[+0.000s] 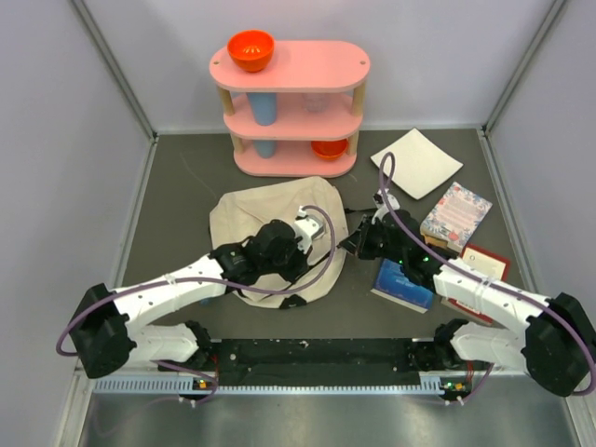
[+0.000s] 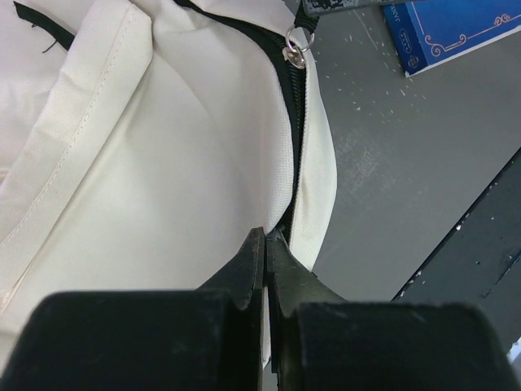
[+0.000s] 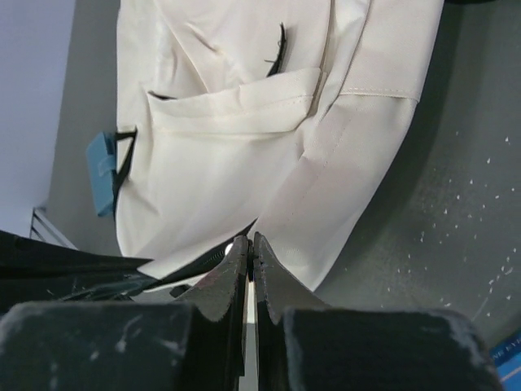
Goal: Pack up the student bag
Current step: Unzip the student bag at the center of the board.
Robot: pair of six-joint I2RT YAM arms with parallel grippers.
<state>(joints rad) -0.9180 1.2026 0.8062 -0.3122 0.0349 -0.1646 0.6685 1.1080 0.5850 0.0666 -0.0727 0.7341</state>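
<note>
**Jaws pressed together at the zip edge**

Left jaws are noted shut against the dark zip (image 2: 295,147) of the student bag (image 1: 251,209). Whether cloth is pinched cannot be told. The bag lies mid-table (image 1: 186,177), under the left arm (image 1: 177,289). Right jaws, likewise shut, sit at its right rim. The zip runs straight ahead of the left jaws.

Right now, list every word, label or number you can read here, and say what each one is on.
No text can be read in any view.
On the blue book: tiny white print by the border, too blurred to read.
On the floral book: a centre label, too small to read.
On the red book: a pale label, too small to read.
On the student bag: no print visible.
</note>
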